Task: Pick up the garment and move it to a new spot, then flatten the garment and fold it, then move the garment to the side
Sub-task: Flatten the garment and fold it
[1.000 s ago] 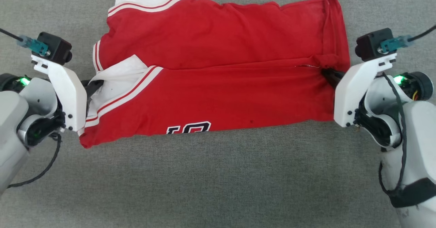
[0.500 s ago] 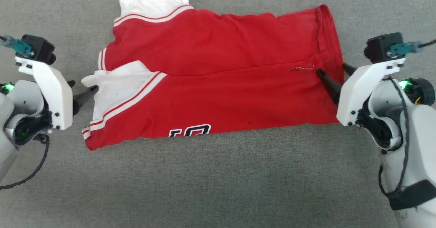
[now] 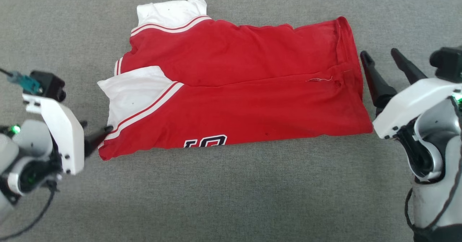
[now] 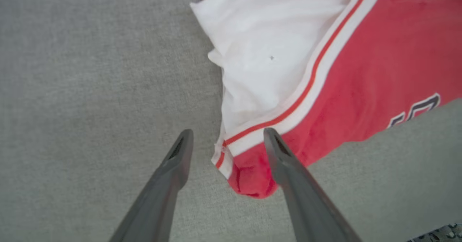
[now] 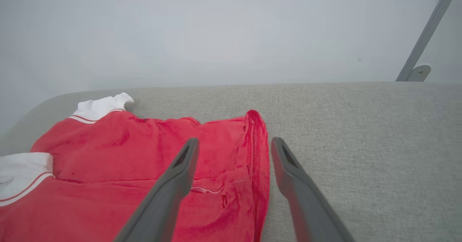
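Surface: grey woven fabric (image 3: pixel 231 198), flat, running across the whole work area.
Left gripper (image 3: pixel 97 126): fingers spread wide, nothing between them. It sits low at the garment's near-left corner.
Left contact: in the left wrist view the left gripper (image 4: pixel 228 132) straddles the folded red corner. One fingertip (image 3: pixel 109 128) meets the striped trim in the head view; whether it actually touches the cloth is hard to tell.
Right gripper (image 3: pixel 378 51): fingers apart and empty, just beside the garment's right end, over bare grey fabric and clear of the cloth.
Right wrist view: right gripper (image 5: pixel 235 140) frames the red hem edge, with one finger over the cloth in the picture and the other over the surface.
Garment (image 3: pixel 245 90): red jersey, lying flat mid-surface between the two grippers, folded lengthwise with the near half laid over the far half.
Near sleeve (image 3: pixel 133 90): white, with red-white striped trim, at the left end.
Far sleeve (image 3: pixel 169 12): white, poking out at the far-left edge.
Lettering (image 3: pixel 205 141): black with white outline, partly tucked under the near fold.
Hem (image 3: pixel 346 47): at the right end, with a loose thread (image 3: pixel 319 79) close by.
Background: pale wall (image 5: pixel 216 29) with a slanted grey strut (image 5: pixel 429 29) beyond the surface.
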`<state>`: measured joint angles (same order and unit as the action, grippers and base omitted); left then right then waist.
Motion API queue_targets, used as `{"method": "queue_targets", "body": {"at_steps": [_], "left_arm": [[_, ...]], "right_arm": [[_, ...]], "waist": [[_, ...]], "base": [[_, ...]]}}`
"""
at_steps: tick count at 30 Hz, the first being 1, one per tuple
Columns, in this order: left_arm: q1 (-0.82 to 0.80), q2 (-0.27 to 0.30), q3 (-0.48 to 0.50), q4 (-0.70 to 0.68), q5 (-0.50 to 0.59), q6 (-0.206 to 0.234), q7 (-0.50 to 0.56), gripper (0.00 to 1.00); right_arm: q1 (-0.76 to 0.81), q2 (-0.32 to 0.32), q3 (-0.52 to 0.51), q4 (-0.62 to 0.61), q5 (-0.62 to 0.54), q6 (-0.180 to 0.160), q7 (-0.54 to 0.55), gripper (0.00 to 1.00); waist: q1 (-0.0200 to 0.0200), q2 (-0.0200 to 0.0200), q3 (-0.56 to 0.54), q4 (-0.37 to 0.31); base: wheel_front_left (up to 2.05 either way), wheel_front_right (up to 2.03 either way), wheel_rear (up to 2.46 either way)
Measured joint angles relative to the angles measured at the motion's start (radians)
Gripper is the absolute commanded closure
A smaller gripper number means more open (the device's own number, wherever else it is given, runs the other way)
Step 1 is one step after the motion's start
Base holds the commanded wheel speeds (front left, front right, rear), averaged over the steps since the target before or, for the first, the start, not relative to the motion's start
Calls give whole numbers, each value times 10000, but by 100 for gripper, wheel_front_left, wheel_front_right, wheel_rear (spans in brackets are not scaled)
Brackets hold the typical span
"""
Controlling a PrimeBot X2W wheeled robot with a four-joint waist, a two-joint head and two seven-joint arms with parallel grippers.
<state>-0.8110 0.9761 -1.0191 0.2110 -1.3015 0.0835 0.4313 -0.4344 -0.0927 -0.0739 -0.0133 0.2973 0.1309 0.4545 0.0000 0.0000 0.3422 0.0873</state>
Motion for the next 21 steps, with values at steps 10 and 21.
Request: {"method": "queue_targets", "body": {"at_steps": [10, 21], "left_arm": [[976, 692, 2, -1638, -508, 1258, -13, 0], [1449, 564, 192, -625, -1467, 1521, 148, 58]], "right_arm": [[600, 297, -209, -1379, -297, -2, -961, 0], [1734, 391, -318, -1985, -234, -2, -1952, 0]], "waist": [[0, 0, 58, -327], [0, 0, 239, -995]], "base": [[0, 0, 0], [0, 0, 0]]}}
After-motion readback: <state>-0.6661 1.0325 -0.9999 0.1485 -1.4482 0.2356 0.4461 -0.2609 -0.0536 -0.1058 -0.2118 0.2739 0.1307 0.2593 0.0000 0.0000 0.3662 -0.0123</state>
